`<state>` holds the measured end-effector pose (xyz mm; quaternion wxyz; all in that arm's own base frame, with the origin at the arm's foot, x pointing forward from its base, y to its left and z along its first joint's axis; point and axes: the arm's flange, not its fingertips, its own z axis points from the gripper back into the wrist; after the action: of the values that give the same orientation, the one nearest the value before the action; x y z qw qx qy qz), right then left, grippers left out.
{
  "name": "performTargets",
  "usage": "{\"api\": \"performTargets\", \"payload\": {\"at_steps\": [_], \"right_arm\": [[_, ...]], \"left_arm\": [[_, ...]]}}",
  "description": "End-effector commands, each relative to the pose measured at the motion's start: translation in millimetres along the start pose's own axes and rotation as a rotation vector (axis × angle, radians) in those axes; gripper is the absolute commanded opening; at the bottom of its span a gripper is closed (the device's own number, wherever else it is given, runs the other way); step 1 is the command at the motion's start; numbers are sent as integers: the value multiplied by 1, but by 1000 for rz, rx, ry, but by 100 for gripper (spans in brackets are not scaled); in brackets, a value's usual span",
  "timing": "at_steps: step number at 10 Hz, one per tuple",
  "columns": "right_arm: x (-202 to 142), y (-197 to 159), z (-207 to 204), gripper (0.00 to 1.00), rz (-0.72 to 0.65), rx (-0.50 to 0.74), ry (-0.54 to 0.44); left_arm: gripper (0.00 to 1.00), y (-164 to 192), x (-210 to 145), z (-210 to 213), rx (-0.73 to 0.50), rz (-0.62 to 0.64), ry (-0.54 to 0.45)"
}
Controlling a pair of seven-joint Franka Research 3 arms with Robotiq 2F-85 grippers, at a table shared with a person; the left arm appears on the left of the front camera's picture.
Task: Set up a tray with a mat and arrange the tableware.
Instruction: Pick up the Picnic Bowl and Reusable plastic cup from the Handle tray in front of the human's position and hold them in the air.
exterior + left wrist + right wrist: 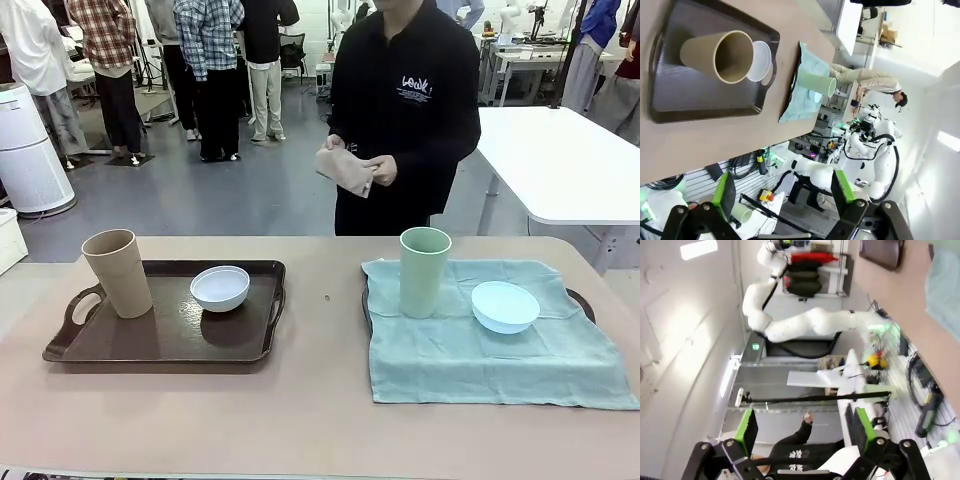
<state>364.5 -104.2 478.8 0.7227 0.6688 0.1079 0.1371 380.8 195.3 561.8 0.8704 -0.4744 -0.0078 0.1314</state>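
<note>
plain beige tumbler (117, 272); shirt print (416, 88) illegible

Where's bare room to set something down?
Free: the table between brown tray and mat; the table's near edge; near halves of tray and mat. Crowded: far halves, with beige tumbler, white bowl, green tumbler, blue bowl.

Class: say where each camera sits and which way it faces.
Front view: fixed on robot's side, facing across the table at the person, torso and hands.
Left wrist view: on the left arm, rolled, facing the table; left gripper, jaws open.
Right wrist view: right arm, facing past the table's edge; right gripper, jaws open.
Shared: front and left wrist views show the beige tumbler.
</note>
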Motion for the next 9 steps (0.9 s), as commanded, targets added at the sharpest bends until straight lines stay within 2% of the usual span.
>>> {"api": "performTargets", "payload": {"at_steps": [1, 2, 3, 4, 5, 6, 7, 8, 9], "right_arm": [[-1, -2, -1, 100, -5, 30, 17], [3, -7, 2, 100, -153, 13, -191], [-5, -6, 10, 100, -212, -72, -459], [-17, -3, 15, 100, -231, -125, -596], [-30, -1, 18, 100, -259, -141, -687], [-39, 0, 21, 100, -272, -102, -735], [-47, -2, 20, 100, -333, -22, -702], [-35, -10, 52, 100, -229, -136, -651], [-35, -10, 52, 100, -229, -136, -651]], "left_arm": [[100, 4, 1, 1, -4, 7, 0], [100, 8, 14, 2, -50, 89, 7], [100, 24, 23, 7, -132, 125, -41], [100, 40, 25, 11, -150, 142, -68], [100, 48, 23, 20, -183, 159, -96], [100, 48, 22, 25, -197, 141, -127], [100, 49, 24, 10, -127, 143, -60], [100, 49, 24, 10, -127, 143, -60], [100, 49, 24, 10, -127, 143, -60]]}}
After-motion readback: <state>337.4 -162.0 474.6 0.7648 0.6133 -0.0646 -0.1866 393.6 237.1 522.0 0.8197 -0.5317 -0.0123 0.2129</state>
